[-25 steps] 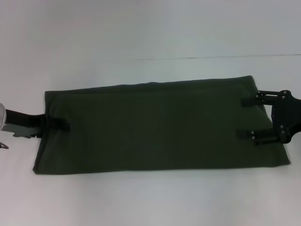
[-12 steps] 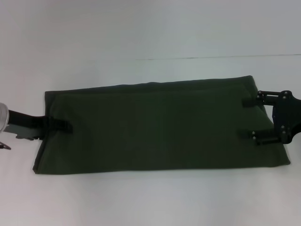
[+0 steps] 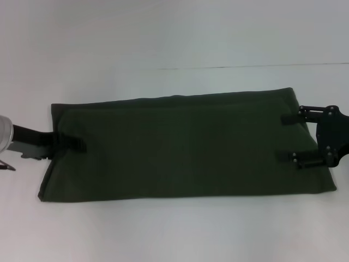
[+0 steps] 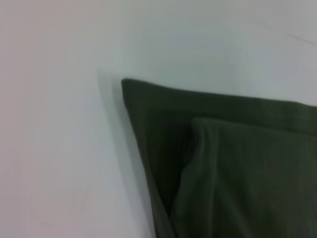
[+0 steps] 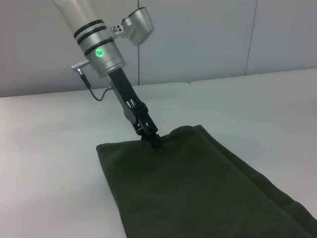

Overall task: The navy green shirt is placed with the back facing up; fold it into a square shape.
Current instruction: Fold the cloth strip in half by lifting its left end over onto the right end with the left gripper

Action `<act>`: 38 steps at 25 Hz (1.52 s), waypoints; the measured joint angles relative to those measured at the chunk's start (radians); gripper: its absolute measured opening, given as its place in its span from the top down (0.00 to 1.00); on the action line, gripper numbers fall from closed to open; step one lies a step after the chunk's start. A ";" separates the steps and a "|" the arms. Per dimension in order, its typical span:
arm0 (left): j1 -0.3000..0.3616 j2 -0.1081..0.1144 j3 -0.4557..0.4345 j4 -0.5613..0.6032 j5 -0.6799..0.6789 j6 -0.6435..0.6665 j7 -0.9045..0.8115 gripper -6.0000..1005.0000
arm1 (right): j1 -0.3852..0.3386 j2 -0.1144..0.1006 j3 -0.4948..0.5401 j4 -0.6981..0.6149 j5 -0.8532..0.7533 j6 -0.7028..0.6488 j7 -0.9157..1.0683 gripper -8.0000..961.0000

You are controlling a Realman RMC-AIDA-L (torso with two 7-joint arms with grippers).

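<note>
The navy green shirt (image 3: 185,147) lies flat on the white table (image 3: 163,38), folded into a long dark olive band running left to right, plain side up. My left gripper (image 3: 77,144) is at the band's left end, with its fingers apart on the cloth edge. The right wrist view shows it (image 5: 153,139) at the far edge, where the cloth (image 5: 193,188) humps up slightly. My right gripper (image 3: 280,137) is at the right end with its fingers spread wide, hovering above the shirt. The left wrist view shows a folded corner of the shirt (image 4: 237,173).
A thin seam line (image 3: 245,66) crosses the table behind the shirt. Bare white tabletop surrounds the shirt on all sides. A pale wall (image 5: 208,34) stands beyond the table's far edge in the right wrist view.
My left gripper has slid a little farther right onto the shirt's left end. The right gripper and the shirt's outline have not moved.
</note>
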 joint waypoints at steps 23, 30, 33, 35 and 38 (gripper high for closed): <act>-0.017 0.010 0.004 0.000 0.024 0.043 -0.016 0.13 | -0.003 0.000 0.000 -0.001 0.000 0.002 -0.002 0.06; -0.019 0.006 0.025 -0.006 0.025 0.018 -0.027 0.14 | -0.004 0.003 0.000 -0.014 0.000 0.000 -0.001 0.06; -0.020 0.005 0.025 -0.010 0.025 0.010 -0.027 0.14 | -0.004 0.003 0.000 -0.014 0.000 0.000 0.000 0.06; -0.020 0.004 0.025 -0.013 0.026 0.005 -0.026 0.16 | -0.004 0.003 0.000 -0.014 0.000 0.000 0.000 0.06; -0.021 0.003 0.025 -0.017 0.026 0.004 -0.023 0.23 | -0.004 0.003 0.000 -0.014 0.000 0.000 0.000 0.06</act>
